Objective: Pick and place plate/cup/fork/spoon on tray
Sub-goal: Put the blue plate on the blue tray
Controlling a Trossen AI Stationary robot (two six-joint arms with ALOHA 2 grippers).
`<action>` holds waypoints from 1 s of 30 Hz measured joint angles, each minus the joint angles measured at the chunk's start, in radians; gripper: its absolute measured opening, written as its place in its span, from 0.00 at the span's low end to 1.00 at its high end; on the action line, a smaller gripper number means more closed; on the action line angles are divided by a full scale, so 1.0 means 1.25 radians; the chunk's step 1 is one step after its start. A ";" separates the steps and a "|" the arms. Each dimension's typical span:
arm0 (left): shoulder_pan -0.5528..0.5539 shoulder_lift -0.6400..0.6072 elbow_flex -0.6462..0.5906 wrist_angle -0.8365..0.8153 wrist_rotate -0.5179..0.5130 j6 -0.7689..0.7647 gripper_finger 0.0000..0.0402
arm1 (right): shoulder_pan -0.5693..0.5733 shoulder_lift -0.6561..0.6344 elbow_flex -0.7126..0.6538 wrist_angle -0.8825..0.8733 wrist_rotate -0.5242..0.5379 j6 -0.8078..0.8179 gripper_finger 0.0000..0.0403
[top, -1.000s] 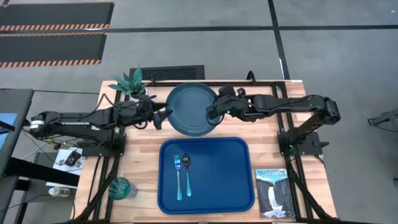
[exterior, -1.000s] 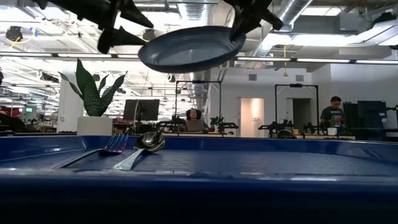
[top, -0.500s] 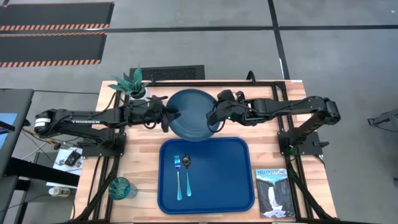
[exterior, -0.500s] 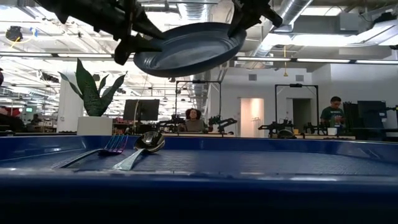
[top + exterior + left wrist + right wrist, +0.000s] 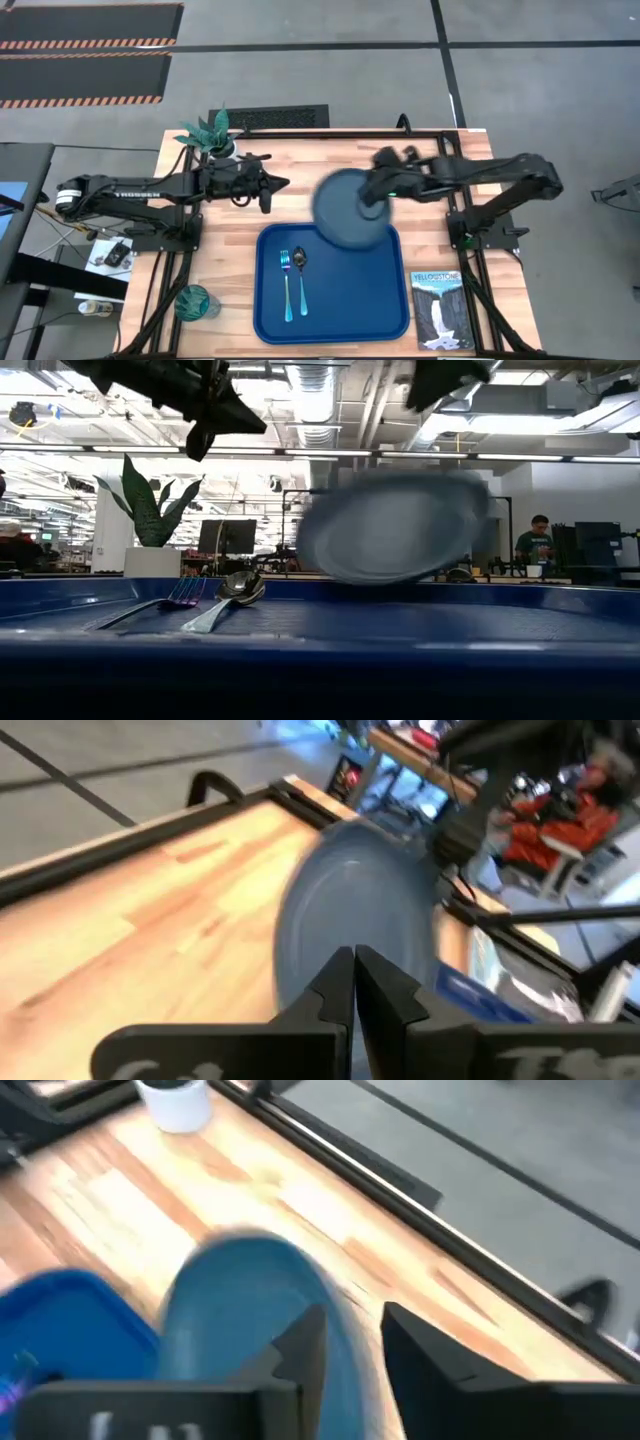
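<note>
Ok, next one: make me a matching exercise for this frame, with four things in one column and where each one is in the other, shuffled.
Things:
1. plate
2. cup
3. fork
4. book

Places:
A. lying in the tray, beside the spoon
B. on the table, off the tray's right-arm side
C. in the air over the tray's far rim, tilted
D. on the table, off the tray's near corner on the left arm's side

Pairs: 1-C, 2-D, 3-A, 4-B
</note>
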 joint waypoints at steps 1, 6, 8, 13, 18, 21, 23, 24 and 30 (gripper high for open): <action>0.000 0.012 0.014 -0.007 0.012 0.000 0.00 | 0.009 -0.024 0.000 -0.038 0.001 0.022 0.35; 0.000 0.104 0.106 -0.076 0.046 0.033 0.00 | 0.059 -0.146 0.000 -0.165 0.014 0.146 0.46; 0.000 0.148 0.135 -0.090 0.046 0.045 0.00 | 0.077 -0.176 -0.006 -0.165 0.042 0.158 0.48; 0.006 0.265 0.165 0.026 0.057 0.060 0.01 | 0.088 -0.192 -0.038 -0.191 0.043 0.213 0.51; 0.035 0.375 0.226 0.068 0.215 0.060 0.10 | 0.075 -0.187 -0.167 -0.359 -0.034 0.471 0.54; 0.043 0.414 0.259 0.077 0.303 0.057 0.21 | 0.093 -0.197 -0.294 -0.419 -0.173 0.637 0.57; 0.050 0.430 0.271 0.070 0.353 0.057 0.28 | 0.122 -0.222 -0.377 -0.418 -0.268 0.743 0.59; 0.051 0.439 0.280 0.074 0.369 0.059 0.32 | 0.144 -0.236 -0.412 -0.404 -0.303 0.780 0.60; 0.060 0.442 0.286 0.074 0.382 0.072 0.49 | 0.322 -0.319 -0.526 -0.176 -0.356 0.603 0.59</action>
